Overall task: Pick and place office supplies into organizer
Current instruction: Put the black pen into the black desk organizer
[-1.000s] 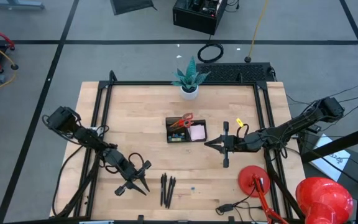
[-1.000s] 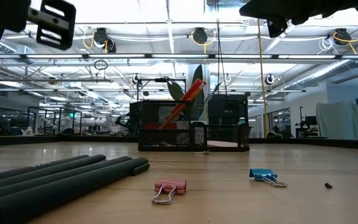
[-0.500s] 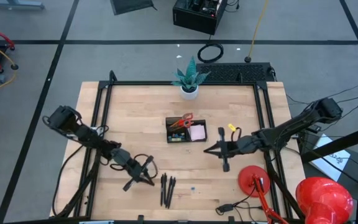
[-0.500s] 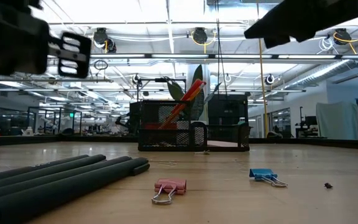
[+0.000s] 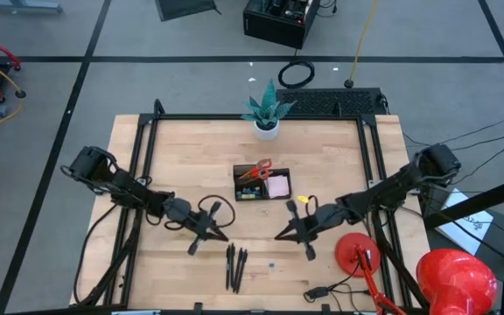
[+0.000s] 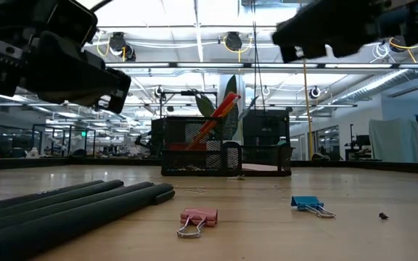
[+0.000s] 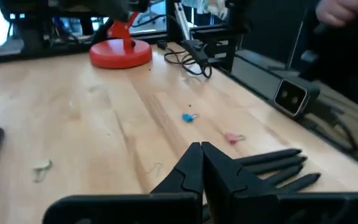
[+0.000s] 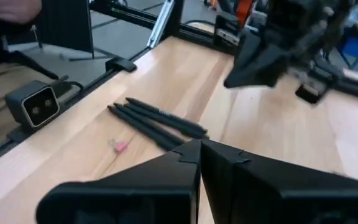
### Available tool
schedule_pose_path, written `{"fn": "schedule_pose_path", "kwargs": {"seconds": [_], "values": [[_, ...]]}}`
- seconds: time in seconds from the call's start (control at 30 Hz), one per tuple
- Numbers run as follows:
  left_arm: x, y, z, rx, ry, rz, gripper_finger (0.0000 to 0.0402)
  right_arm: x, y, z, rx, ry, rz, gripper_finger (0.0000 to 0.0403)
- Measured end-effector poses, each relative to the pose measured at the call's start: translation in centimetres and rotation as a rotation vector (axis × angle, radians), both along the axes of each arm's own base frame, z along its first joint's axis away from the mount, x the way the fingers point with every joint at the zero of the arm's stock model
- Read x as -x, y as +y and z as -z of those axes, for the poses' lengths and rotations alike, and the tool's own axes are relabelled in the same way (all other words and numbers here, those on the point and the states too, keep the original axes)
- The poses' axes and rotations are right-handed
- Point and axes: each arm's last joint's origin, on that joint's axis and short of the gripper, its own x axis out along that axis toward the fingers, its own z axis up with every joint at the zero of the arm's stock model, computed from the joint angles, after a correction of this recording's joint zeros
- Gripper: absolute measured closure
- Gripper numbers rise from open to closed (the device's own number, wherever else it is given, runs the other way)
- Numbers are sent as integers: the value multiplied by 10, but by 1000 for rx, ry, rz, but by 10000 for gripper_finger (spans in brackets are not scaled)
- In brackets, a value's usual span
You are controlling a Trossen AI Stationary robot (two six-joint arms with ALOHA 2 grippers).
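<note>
**Both end effectors closed and empty above the desk**

I am holding my left end effector (image 5: 206, 234) over the desk (image 5: 191, 157) with its fingers pressed together and nothing between them; my left wrist view shows the two dark tips meeting in a point (image 7: 201, 163). The four black pens (image 5: 235, 265) are lying side by side just ahead of and below those tips, close but not touched. My right end effector (image 5: 289, 233) is also pinched shut and empty, hovering on the other side of the pens, its tips (image 8: 199, 155) facing my left end effector across them.

The organizer (image 5: 262, 184) is sitting beyond both end effectors, roughly midway between them, toward the potted plant (image 5: 266, 109). From above I am seeing the red-handled scissors (image 5: 257, 170) and the pink sticky-note pad (image 5: 277, 186) inside it. The low view adds what the overhead one hides: the scissors are leaning upright in the mesh organizer (image 6: 194, 156), and a pink clip (image 6: 197, 219) and a blue clip (image 6: 309, 205) are lying on the bare wood near the pens (image 6: 78, 206). My left wrist view is catching both clips, blue (image 7: 188, 117) and pink (image 7: 232, 138), beyond my tips, with the red round-based object (image 7: 120, 51) farther off. My right wrist view shows only the pink clip (image 8: 120, 146) beside the pens (image 8: 157, 121).
</note>
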Motion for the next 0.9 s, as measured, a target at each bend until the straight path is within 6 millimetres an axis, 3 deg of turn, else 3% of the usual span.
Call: {"fn": "schedule_pose_path", "kwargs": {"seconds": [0.2, 0.4, 0.63, 0.77, 0.9], "values": [[3, -8, 0, 202, 108, -106, 389, -17, 7, -15, 32, -66, 31, 399], [12, -49, 2, 229, 234, -243, 397, -5, -5, -34, 169, -92, 173, 399], [-1, -104, -28, 322, 446, -478, 397, 15, -30, -63, 182, -87, 271, 399], [-12, -120, -55, 391, 526, -656, 397, 21, -35, -62, 146, -33, 292, 399], [-31, -137, -67, 449, 575, -704, 396, 24, -35, -55, 147, 45, 297, 399]]}}
